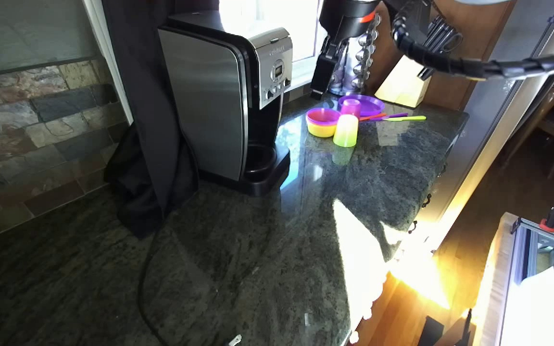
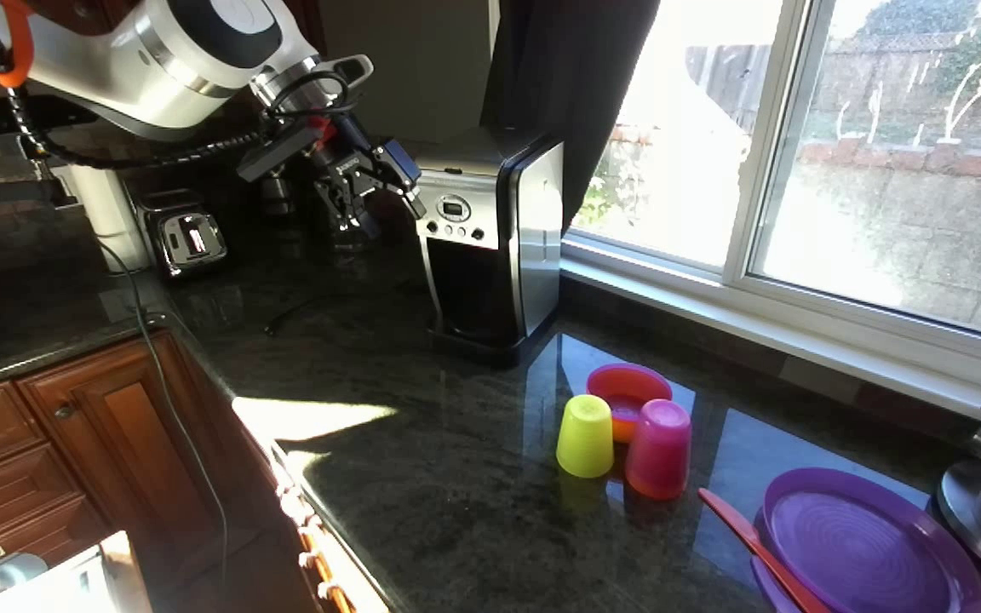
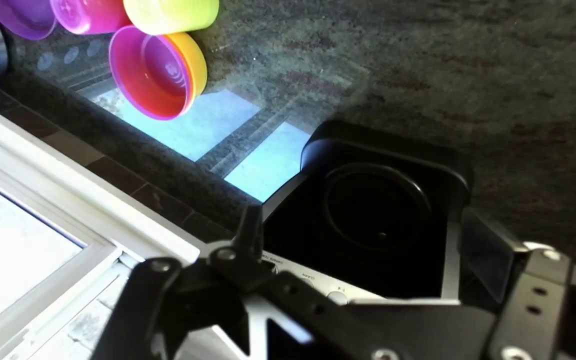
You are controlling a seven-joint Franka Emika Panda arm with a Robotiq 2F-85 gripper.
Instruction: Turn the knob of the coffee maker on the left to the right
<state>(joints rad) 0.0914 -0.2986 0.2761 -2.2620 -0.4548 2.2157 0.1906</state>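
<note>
The tall coffee maker (image 1: 205, 101) with steel sides and a silver control face stands on the dark counter; it also shows in an exterior view (image 2: 533, 238) and, from above, in the wrist view (image 3: 388, 145). Its left black knob (image 2: 432, 227) sits below the oval display, with another black knob (image 2: 478, 234) on the right. In the wrist view the left knob is hidden behind the gripper. My gripper (image 2: 393, 213) is open and empty in front of the control face, near the left knob. A gap shows between gripper (image 1: 319, 90) and face. Its spread fingers also show in the wrist view (image 3: 368, 242).
A bowl stack (image 2: 627, 396), a yellow-green cup (image 2: 586, 436), a pink cup (image 2: 659, 449) and a purple plate (image 2: 865, 545) stand beside the machine. A knife block (image 1: 404, 81) is farther back. A window (image 2: 737, 170) and a dark curtain (image 1: 147, 96) are close by.
</note>
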